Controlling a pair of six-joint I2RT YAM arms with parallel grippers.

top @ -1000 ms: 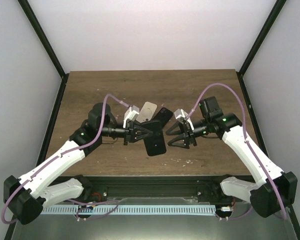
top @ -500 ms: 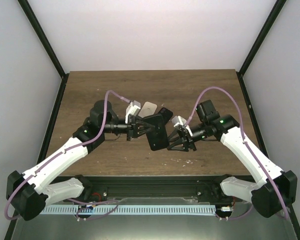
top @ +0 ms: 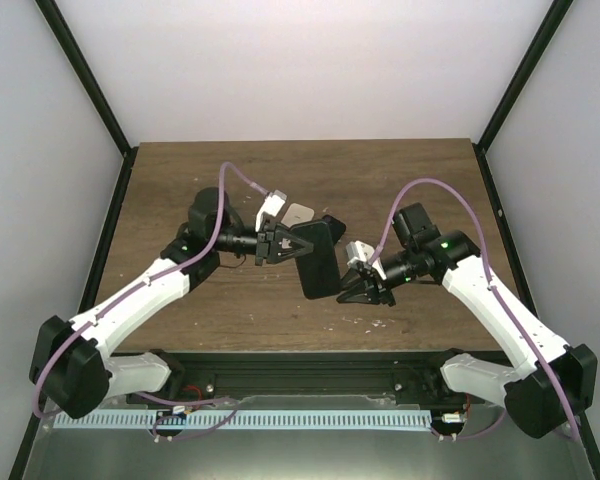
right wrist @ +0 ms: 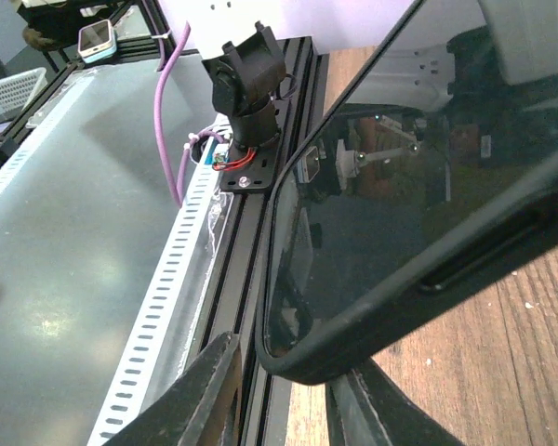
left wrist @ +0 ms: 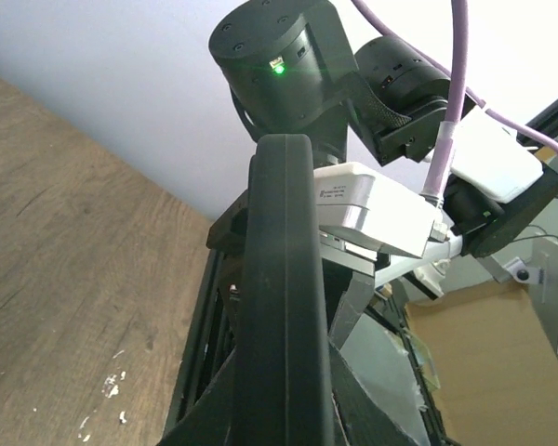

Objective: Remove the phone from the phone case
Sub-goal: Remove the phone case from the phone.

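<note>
The black phone in its black case point(top: 318, 262) is held up off the table, between the two arms. My left gripper point(top: 290, 245) is shut on its upper left edge. In the left wrist view the case point(left wrist: 284, 279) stands edge-on between my fingers point(left wrist: 200, 413). My right gripper point(top: 350, 287) is open at the phone's lower right corner. In the right wrist view the glossy screen point(right wrist: 418, 177) and case rim point(right wrist: 418, 297) fill the right half. The phone's rounded corner sits between my open right fingers point(right wrist: 214, 390), with a gap to the left one.
A light grey flat item point(top: 298, 213) and a small black item point(top: 331, 223) lie on the wooden table point(top: 420, 180) behind the phone. The black frame rail point(top: 310, 365) runs along the near edge. Small white specks point(top: 365, 322) lie near the table's front.
The left arm has carried the phone farther from the front edge and a little right. The right gripper has moved slightly down, and its open fingers now straddle the phone's lower corner.
</note>
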